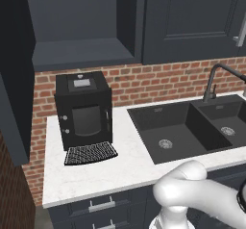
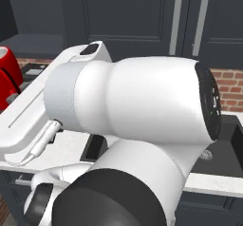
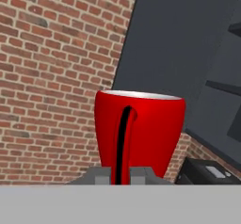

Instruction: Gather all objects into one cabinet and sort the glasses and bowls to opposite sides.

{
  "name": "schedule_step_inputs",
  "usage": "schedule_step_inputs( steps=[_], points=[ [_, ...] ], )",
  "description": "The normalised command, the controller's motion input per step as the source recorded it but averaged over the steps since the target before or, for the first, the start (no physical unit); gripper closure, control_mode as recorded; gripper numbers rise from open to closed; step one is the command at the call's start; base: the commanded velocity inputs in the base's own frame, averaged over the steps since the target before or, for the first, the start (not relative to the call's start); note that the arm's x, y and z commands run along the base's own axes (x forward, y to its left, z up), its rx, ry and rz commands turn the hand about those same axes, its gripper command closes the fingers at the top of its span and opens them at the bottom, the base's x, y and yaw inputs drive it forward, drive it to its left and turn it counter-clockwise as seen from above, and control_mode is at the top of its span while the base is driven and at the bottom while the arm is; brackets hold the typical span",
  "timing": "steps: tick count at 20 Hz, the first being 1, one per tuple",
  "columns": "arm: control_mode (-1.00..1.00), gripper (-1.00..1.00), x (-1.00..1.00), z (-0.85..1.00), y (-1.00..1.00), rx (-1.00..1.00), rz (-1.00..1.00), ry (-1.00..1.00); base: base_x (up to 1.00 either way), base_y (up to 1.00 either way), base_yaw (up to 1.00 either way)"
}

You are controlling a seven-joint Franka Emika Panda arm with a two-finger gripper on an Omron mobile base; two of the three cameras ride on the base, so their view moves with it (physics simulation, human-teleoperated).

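In the hand view a glossy red mug (image 3: 150, 129) stands upright with its white inside rim showing. My gripper (image 3: 121, 173) is shut on its handle, which runs down between the two grey fingertips (image 3: 101, 175). Behind the mug are a brick wall and a dark panel. A glossy red shape at the left edge of the right base view (image 2: 7, 75) looks like the same mug, beyond my white arm (image 2: 128, 101). The cabinet (image 1: 81, 55) is open at the top left of the left base view, with a bare shelf and its door (image 1: 14, 79) swung out to the left.
A black coffee machine (image 1: 82, 111) stands on the white counter (image 1: 96, 175) under the open cabinet, and its top corner shows in the hand view (image 3: 207, 171). A dark double sink (image 1: 185, 129) with a faucet (image 1: 216, 79) lies to the right. Closed dark cabinets hang above.
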Motion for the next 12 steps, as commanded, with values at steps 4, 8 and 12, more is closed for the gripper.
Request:
schedule_step_inputs(
  steps=[4,8,12],
  points=[
    [-1.0,1.0,0.0,0.0,0.0,0.0,0.0,0.0,0.0,0.0,0.0],
    [-1.0,1.0,0.0,0.0,0.0,0.01,0.0,0.0,0.0,0.0,0.0],
    [-1.0,1.0,0.0,0.0,0.0,0.0,0.0,0.0,0.0,0.0,0.0]
  ],
)
